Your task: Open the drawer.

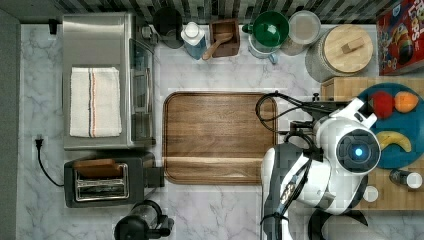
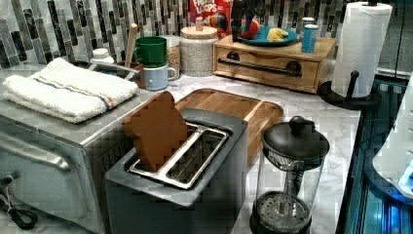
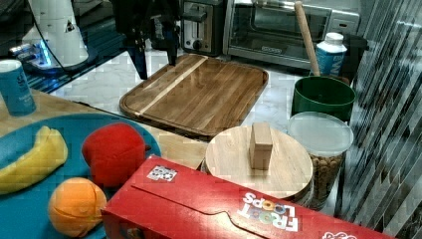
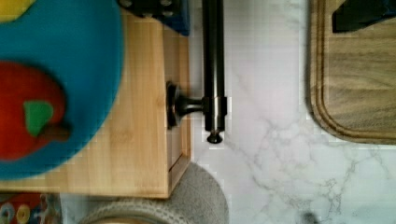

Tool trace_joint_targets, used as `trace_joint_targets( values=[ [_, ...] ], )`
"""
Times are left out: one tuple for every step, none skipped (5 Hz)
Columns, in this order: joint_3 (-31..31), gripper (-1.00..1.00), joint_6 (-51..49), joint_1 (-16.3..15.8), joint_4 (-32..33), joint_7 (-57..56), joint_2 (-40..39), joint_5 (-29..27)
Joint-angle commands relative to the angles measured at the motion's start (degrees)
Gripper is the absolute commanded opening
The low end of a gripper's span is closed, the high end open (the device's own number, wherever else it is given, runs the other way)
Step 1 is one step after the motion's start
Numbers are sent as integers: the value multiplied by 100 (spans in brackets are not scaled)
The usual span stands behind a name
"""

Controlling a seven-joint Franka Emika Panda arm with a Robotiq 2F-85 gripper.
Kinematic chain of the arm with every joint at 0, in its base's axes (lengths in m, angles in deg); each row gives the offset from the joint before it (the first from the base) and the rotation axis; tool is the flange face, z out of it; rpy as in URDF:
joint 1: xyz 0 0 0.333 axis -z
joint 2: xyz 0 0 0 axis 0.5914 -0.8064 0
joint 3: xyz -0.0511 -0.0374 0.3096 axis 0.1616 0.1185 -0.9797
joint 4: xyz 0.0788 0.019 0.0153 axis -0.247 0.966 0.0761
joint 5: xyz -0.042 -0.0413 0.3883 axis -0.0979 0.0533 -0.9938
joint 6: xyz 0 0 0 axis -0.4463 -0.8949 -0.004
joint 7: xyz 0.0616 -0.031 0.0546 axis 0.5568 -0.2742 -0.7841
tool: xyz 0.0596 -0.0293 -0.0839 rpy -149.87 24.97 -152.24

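The drawer (image 2: 265, 62) is a light-wood front in a low wooden box at the back of the counter in the left view, and it sits flush with the box. Its long black bar handle (image 2: 258, 67) rests on two black mounts. One end of the handle (image 4: 213, 70) and one mount (image 4: 187, 105) appear in the wrist view. My gripper (image 3: 158, 67) hangs open above the counter with nothing held. One dark finger (image 4: 156, 7) is over the box top, the other finger (image 4: 364, 14) is over the walnut tray, and the bar lies between them, lower down.
A blue plate (image 1: 395, 150) with toy fruit and a blue can (image 2: 309, 35) sit on the box. The walnut tray (image 1: 220, 137) lies mid-counter. A lidded jar (image 1: 340, 52), a cereal box (image 3: 234, 209), cups, a toaster (image 2: 180, 165), an oven, a coffee press (image 2: 290, 180) and a paper-towel stand (image 2: 358, 53) ring the counter.
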Motion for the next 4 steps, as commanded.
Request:
trace_joint_targets(
  values=[
    [100,100,702,42,462,-689,-270,-177],
    [88,100,1105,25,822,-449,-252,-203],
    [71,100,1392,65,1053,63,-269,218],
    [146,100,1847,153,1206,-214,-360,38]
  ],
)
